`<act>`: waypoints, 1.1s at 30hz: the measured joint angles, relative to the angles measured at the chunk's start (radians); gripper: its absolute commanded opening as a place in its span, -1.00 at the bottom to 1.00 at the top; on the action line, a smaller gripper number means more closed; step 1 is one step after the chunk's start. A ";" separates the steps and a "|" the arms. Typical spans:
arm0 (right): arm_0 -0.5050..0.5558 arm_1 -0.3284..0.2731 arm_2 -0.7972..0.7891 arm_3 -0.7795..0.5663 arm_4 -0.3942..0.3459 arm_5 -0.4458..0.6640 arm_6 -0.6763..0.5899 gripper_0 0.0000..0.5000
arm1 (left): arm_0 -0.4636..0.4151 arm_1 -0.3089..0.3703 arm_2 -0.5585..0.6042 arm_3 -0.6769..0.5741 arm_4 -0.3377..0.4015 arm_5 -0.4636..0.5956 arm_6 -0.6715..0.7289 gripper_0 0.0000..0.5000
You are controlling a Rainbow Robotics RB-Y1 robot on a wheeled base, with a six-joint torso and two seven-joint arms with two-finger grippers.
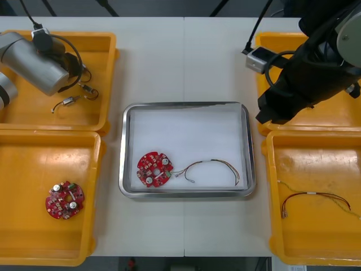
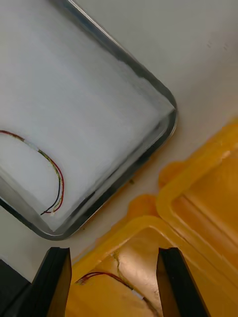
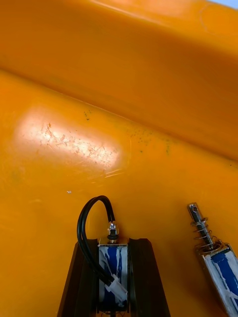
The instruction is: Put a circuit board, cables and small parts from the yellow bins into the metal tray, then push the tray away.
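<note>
I am pinching 1 small metal part (image 3: 113, 270) lengthwise in my closed left gripper (image 3: 113, 250), low in the far-left yellow bin (image 1: 34, 116), a 2nd part (image 3: 218, 262) lying just beside, while the front view is placing the metal tray (image 1: 126, 152) rightward and nearer, my right gripper (image 2: 115, 280) hanging open off its corner.

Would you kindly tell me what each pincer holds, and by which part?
Left pincer grips a small metal part by its blue body; right pincer holds nothing.
</note>
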 measured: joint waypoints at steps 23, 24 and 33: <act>-0.014 -0.050 -0.130 0.457 0.022 0.023 -0.291 1.00 | -0.008 0.183 0.037 -0.226 0.342 0.328 -0.091 -1.00; -0.021 -0.050 -0.130 0.484 0.024 0.020 -0.291 1.00 | -0.008 0.190 0.057 -0.234 0.361 0.361 -0.134 -1.00; -0.112 -0.050 -0.126 0.732 0.073 -0.063 -0.281 1.00 | -0.072 0.240 0.219 -0.281 0.566 0.691 -0.404 -1.00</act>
